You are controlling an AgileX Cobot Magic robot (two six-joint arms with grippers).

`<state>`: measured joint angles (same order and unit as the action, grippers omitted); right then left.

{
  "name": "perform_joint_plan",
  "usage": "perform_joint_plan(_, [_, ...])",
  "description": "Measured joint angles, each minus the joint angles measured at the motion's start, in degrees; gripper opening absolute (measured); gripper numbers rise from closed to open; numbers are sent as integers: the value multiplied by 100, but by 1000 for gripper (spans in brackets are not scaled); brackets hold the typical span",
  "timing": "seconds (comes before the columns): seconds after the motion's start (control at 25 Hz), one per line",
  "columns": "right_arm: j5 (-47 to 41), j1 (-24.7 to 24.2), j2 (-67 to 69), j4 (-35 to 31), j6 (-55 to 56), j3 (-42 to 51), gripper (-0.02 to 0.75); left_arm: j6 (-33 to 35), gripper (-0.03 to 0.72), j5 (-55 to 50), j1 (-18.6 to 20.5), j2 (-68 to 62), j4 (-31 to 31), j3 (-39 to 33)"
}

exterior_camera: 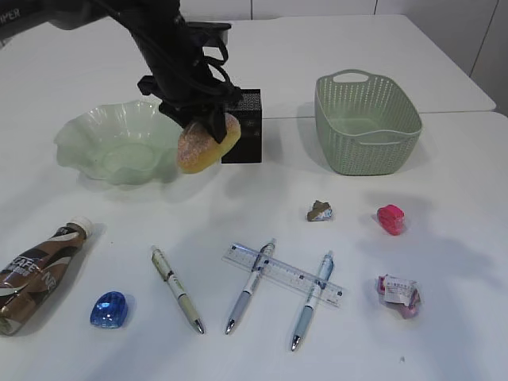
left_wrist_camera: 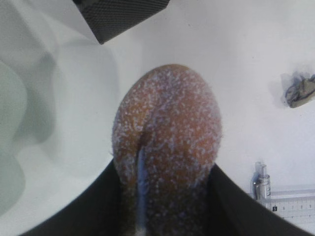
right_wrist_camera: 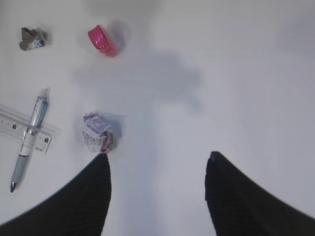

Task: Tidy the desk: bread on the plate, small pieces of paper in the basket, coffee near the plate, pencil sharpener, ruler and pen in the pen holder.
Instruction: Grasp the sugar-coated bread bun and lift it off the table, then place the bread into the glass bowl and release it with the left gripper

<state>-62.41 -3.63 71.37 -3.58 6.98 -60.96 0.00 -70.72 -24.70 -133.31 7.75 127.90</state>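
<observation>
My left gripper (exterior_camera: 208,131) is shut on the sugared bread (exterior_camera: 208,143), holding it in the air at the right rim of the green wavy plate (exterior_camera: 111,143), in front of the black pen holder (exterior_camera: 246,127). In the left wrist view the bread (left_wrist_camera: 167,123) fills the space between the jaws. The coffee bottle (exterior_camera: 36,274) lies at the front left beside a blue pencil sharpener (exterior_camera: 108,309). Three pens (exterior_camera: 178,287) and a clear ruler (exterior_camera: 282,274) lie in front. My right gripper (right_wrist_camera: 157,160) hangs open over bare table next to a crumpled paper (right_wrist_camera: 97,132).
The green basket (exterior_camera: 367,123) stands at the back right. A brown paper scrap (exterior_camera: 320,211), a pink sharpener (exterior_camera: 390,220) and the crumpled paper (exterior_camera: 398,294) lie on the right half of the table.
</observation>
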Motion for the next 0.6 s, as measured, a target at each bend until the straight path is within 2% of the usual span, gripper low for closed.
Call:
perform_joint_plan(0.2, [-32,0,0,-18,0,-9,478,0,290,-21,0,369,-227,0])
perform_joint_plan(0.36, [-44,0,0,-27,0,-9,478,0,290,-39,32,832,-841,0])
perform_joint_plan(0.6, [-52,0,0,-27,10,-9,478,-121,295,-72,499,1298,-1445,11])
